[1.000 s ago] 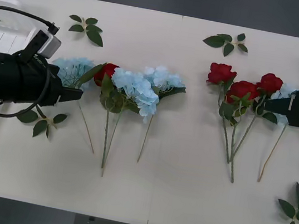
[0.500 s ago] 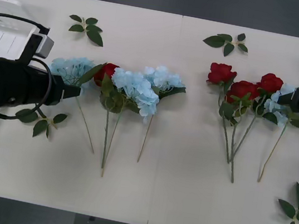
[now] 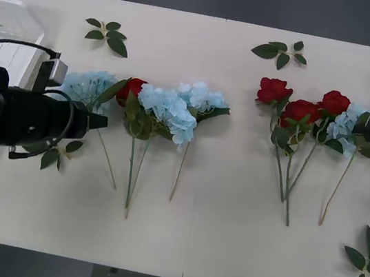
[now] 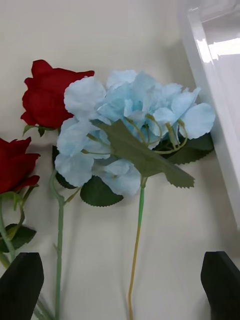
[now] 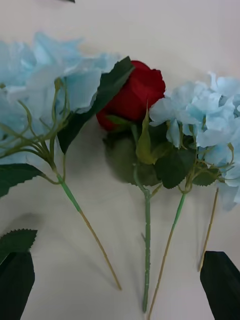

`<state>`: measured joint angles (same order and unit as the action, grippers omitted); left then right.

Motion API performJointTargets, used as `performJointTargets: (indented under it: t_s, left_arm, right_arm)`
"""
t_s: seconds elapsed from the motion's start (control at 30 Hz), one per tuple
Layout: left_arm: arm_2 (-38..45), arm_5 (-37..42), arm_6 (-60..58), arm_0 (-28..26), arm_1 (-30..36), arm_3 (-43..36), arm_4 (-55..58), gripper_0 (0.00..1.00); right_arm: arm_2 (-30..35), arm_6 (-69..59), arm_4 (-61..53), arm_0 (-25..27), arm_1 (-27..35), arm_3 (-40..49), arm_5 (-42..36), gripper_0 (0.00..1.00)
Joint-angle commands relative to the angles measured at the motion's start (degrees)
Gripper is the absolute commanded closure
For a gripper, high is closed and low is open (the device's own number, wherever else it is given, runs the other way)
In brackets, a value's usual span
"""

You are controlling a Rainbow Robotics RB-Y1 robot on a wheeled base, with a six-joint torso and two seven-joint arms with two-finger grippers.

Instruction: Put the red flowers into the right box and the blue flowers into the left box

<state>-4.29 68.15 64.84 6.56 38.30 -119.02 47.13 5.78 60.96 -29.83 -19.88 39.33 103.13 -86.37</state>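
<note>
White table (image 3: 211,240) | left gripper (image 5: 120,290) spread wide, empty, just left of rose (image 5: 134,95) wedged between blue flowers (image 3: 168,108); stem running near-far | right gripper (image 4: 122,290) spread wide over rightmost blue cluster (image 4: 135,125), beside right box (image 4: 210,75)

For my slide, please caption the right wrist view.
Open right tool above a blue flower beside red roses.
</note>
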Motion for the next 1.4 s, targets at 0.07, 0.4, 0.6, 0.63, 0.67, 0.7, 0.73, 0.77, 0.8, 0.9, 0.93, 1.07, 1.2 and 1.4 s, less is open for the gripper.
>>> performJointTargets:
  t_s: [0.07,0.4,0.6,0.63,0.67,0.7,0.73,0.77,0.8,0.9,0.93,1.07,1.2,1.4]
  left_arm:
    - [-0.37,-0.47,-6.13,-0.06,0.9,1.33,-1.25,0.02]
    - [-1.95,-0.47,-5.87,2.58,0.81,7.4,-3.45,0.02]
    - [-5.91,-0.47,-5.87,5.66,0.81,10.12,-9.43,0.03]
    - [-6.79,-0.47,-5.87,6.36,0.81,10.74,-9.87,0.03]
    - [-7.49,-0.47,-5.87,7.06,0.72,11.44,-10.04,0.02]
    - [-8.19,-0.47,-5.87,7.85,0.63,12.23,-10.66,0.03]
    - [-8.55,-0.47,-5.69,8.29,0.37,12.85,-11.01,0.02]
    - [-8.9,-0.47,-5.6,8.73,0.11,13.29,-11.27,0.03]
    - [-9.07,-0.47,-5.43,9.17,-0.25,13.99,-11.54,0.02]
    - [-10.65,-0.47,-4.99,10.75,-0.6,15.84,-11.89,0.03]
    - [-11.09,-0.47,-4.9,11.02,-0.69,16.28,-11.98,0.02]
    - [-12.06,-0.47,-4.37,12.77,-1.74,18.91,-12.59,0.02]
    - [-12.94,-0.47,-3.49,14.8,-3.15,21.81,-13.12,0.03]
    - [-13.12,-0.47,-2.61,16.91,-5.26,25.06,-14.53,0.46]
  right_arm:
    - [-2.7,-1.72,2.06,-0.6,2.24,-1.62,2.87,0.07]
    - [-5.34,-1.37,3.12,-0.6,2.24,-8.3,7.53,0.07]
    - [-7.36,-1.72,4.26,-0.6,2.24,-10.06,9.99,0.07]
    - [-7.54,-1.72,4.35,-0.6,2.16,-10.58,10.34,0.07]
    - [-7.63,-1.63,4.43,-0.6,2.16,-10.85,10.6,0.07]
    - [-7.8,-1.63,4.35,-0.6,2.24,-11.29,10.87,0.07]
    - [-7.8,-1.55,4.35,-0.69,2.16,-11.46,11.04,0.07]
    - [-7.8,-1.55,4.35,-0.69,2.24,-11.9,11.22,0.07]
    - [-7.98,-1.37,4.35,-0.78,2.24,-12.43,11.48,0.07]
    - [-8.94,-1.37,4.79,-0.78,2.24,-13.57,12.45,0.07]
    - [-9.03,-1.37,5.14,-0.78,2.24,-13.75,12.63,0.07]
    - [-10.17,-1.72,6.37,-0.95,2.24,-15.07,14.56,0.07]
    - [-11.05,-1.72,6.46,-1.39,2.16,-17.26,16.76,0.07]
    - [-13.78,-1.72,6.98,-3.85,2.16,-22.01,19.48,0.07]
